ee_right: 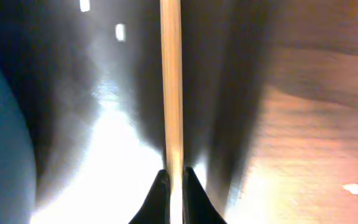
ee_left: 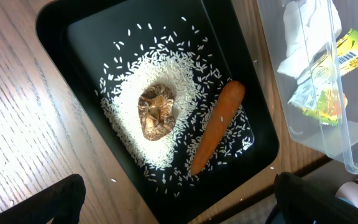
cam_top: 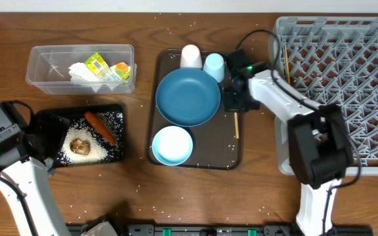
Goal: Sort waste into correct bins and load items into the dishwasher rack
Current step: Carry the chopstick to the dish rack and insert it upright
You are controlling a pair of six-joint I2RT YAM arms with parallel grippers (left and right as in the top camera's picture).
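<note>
1. Chopstick [cam_top: 236,126] runs 12 to 6 o'clock along the 3 o'clock edge of the brown tray [cam_top: 202,164], seen from overhead. I cannot tell whether it is lifted off the tray.
2. Right hand [cam_top: 233,107] is at the chopstick's 12 o'clock end. In the wrist view its fingertips [ee_right: 159,196] are drawn narrow and pinch the chopstick from both sides.
3. Second stick [cam_top: 285,62] lies in the rack [cam_top: 346,72] near its 9 o'clock edge. The rack fills the 3 o'clock side of the surface [cam_top: 143,190].
4. Dish [cam_top: 188,97] sits mid-tray on the brown tray, with the bowl [cam_top: 172,145] just beside it at 7 o'clock.
5. White cup [cam_top: 191,56] stands at 12 o'clock of the dish and the pale cup [cam_top: 214,65] at 1 o'clock, the two cups side by side.
6. Left hand [ee_left: 179,202] is spread wide and holds nothing. It hangs above the black tray [ee_left: 86,43], at 8 o'clock on the surface.
7. Rice [ee_left: 129,81] is spread in the black tray, and the lump [ee_left: 156,112] sits on it.
8. Carrot [ee_left: 217,127] lies on the rice at 1 o'clock of the lump, seen from overhead.
9. Tub [cam_top: 44,56] stands at 12 o'clock of the black tray and holds the tissue [cam_top: 84,73] and the wrapper [cam_top: 97,63].
</note>
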